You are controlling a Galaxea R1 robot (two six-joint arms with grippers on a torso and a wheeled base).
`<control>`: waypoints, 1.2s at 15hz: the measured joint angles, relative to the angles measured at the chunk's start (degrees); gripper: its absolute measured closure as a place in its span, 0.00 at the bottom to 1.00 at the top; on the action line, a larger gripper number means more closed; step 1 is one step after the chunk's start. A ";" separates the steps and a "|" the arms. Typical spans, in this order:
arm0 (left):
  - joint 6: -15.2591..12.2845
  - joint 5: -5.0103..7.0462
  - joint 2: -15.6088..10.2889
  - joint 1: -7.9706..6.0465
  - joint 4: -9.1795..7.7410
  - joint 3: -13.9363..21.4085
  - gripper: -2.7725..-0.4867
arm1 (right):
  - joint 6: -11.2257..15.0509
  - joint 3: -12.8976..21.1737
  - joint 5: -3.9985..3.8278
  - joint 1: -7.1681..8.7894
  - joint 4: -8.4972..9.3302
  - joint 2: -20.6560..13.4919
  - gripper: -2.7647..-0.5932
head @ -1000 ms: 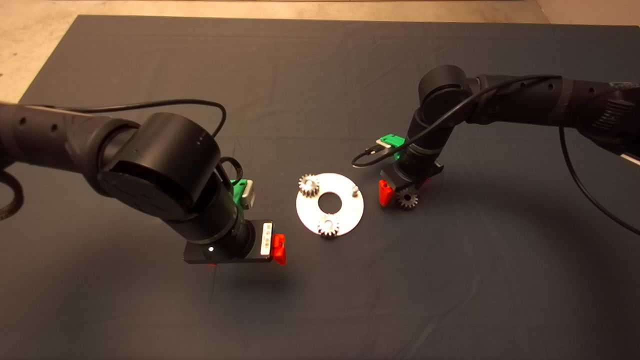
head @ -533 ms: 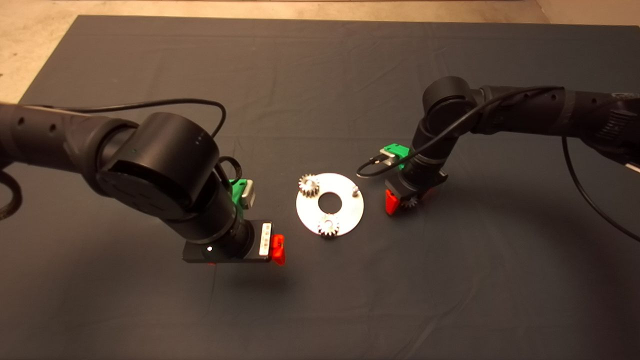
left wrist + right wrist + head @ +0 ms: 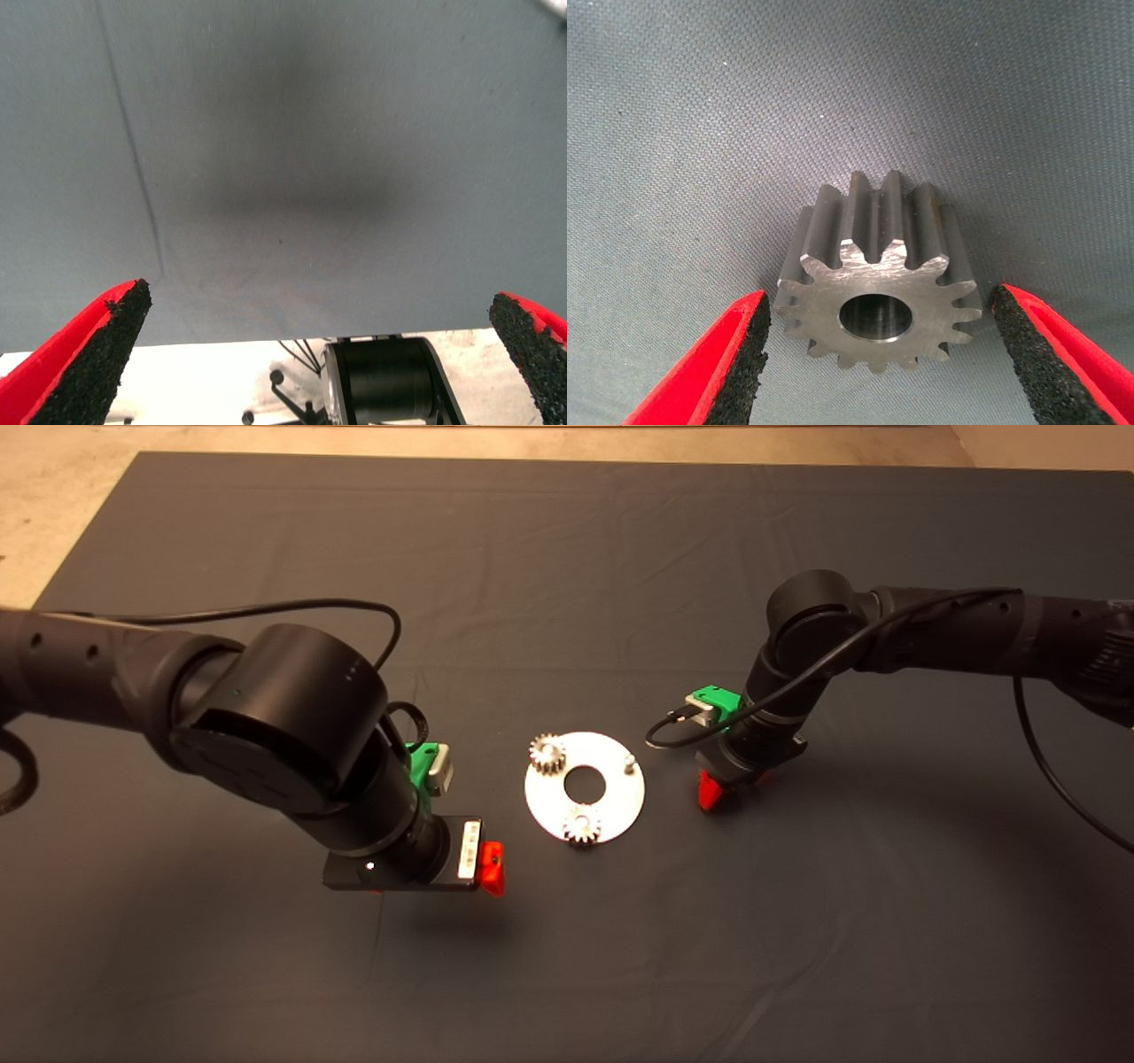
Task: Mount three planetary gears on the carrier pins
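Observation:
The round silver carrier disc (image 3: 611, 808) lies mid-mat. Two planetary gears sit on its pins, one at the far left (image 3: 547, 753) and one at the near edge (image 3: 582, 826). The third carrier pin (image 3: 629, 761) stands bare at the far right. My right gripper (image 3: 733, 784) is low over the mat just right of the disc and hides the third gear in the head view. In the right wrist view that gear (image 3: 877, 283) is held between my right gripper's (image 3: 879, 297) pads (image 3: 740, 354). My left gripper (image 3: 492, 868) hovers open and empty left of the disc.
The dark mat (image 3: 567, 584) covers the table, with its far edge and bare floor beyond at the top left. In the left wrist view the left gripper (image 3: 319, 299) shows only mat and, past its edge, a black arm part (image 3: 385, 390).
My right gripper has moved right and down over the loose third gear, which showed beside its finger before and is now covered in the head view. The left arm has not moved.

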 joint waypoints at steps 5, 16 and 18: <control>0.13 -0.02 0.00 0.79 0.01 0.00 0.01 | -0.15 0.42 -0.48 -0.16 -0.02 0.80 0.49; 0.09 -0.02 0.35 1.56 0.01 0.21 0.01 | -1.39 1.02 -0.61 -0.13 -0.01 2.56 0.56; -0.35 -0.02 0.49 1.57 0.01 1.12 0.01 | -2.43 0.00 -0.61 -0.06 0.00 2.67 0.56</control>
